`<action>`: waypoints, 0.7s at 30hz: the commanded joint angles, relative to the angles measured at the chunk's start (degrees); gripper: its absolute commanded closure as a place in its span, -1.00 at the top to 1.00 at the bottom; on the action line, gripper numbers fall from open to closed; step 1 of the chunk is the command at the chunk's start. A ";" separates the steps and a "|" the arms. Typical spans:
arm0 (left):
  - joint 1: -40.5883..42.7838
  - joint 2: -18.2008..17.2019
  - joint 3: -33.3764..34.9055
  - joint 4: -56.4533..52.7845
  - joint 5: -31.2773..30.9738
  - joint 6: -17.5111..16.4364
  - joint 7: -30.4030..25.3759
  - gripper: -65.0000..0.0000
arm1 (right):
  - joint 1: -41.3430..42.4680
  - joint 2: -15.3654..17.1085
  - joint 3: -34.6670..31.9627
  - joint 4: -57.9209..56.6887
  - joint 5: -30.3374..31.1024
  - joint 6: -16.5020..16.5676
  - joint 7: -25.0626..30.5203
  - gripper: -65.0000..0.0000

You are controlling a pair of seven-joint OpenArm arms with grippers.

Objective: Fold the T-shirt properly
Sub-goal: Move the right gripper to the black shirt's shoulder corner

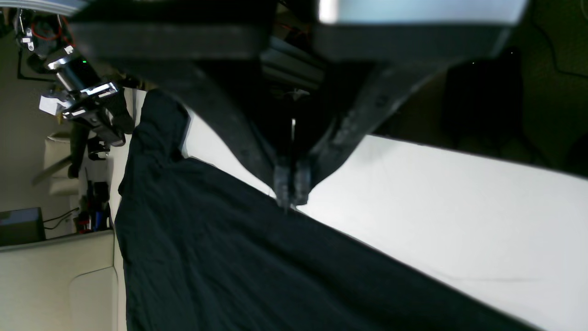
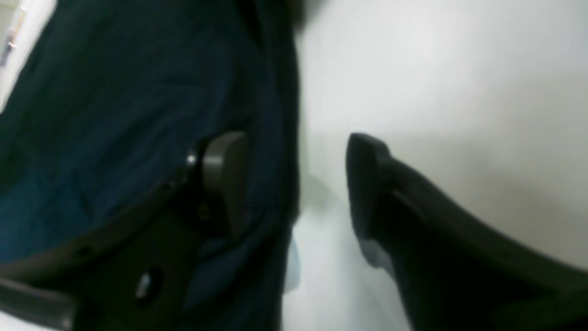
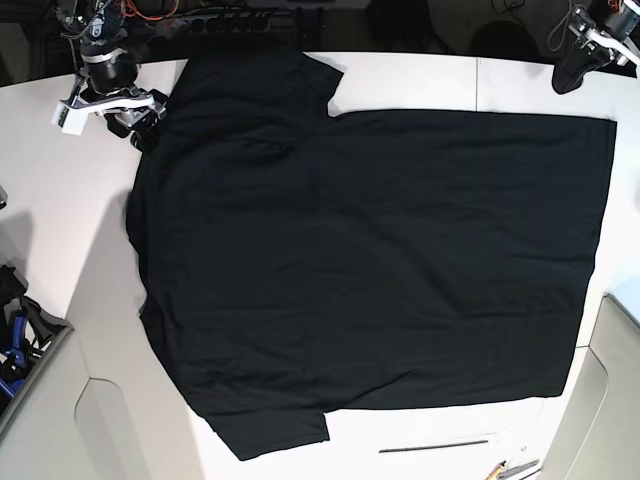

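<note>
The black T-shirt (image 3: 370, 260) lies spread flat on the white table (image 3: 420, 75), plain side up; no print shows. My right gripper (image 3: 145, 125) is at the shirt's far left corner by a sleeve. In the right wrist view it (image 2: 296, 184) is open and straddles the shirt's edge (image 2: 115, 115), one finger over cloth and one over the table. My left gripper (image 3: 568, 78) is at the far right, just beyond the shirt's corner. In the left wrist view it (image 1: 289, 195) is shut, its tips at the shirt's side edge; no cloth is lifted.
Cables and gear line the table's back edge (image 3: 240, 20). Blue-handled tools (image 3: 12, 345) sit in a bin off the left side. A thin dark line (image 3: 435, 445) and small tools (image 3: 510, 468) are near the front edge. Bare table (image 1: 436, 207) lies right of the hem.
</note>
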 commanded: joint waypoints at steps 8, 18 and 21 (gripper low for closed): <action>0.63 -0.66 -0.55 0.76 -1.56 -0.52 -0.59 -1.00 | 0.85 0.15 -2.45 -1.33 0.28 2.34 -1.73 0.06; -0.52 -0.72 -0.55 0.76 -1.56 -0.52 -0.61 -1.00 | 0.85 0.15 -3.19 -1.33 0.24 2.80 -1.75 -0.29; -1.75 -1.25 -0.55 0.76 -1.56 -0.52 -0.61 -1.00 | 0.83 0.15 -3.19 -1.33 0.24 2.82 -1.75 -0.92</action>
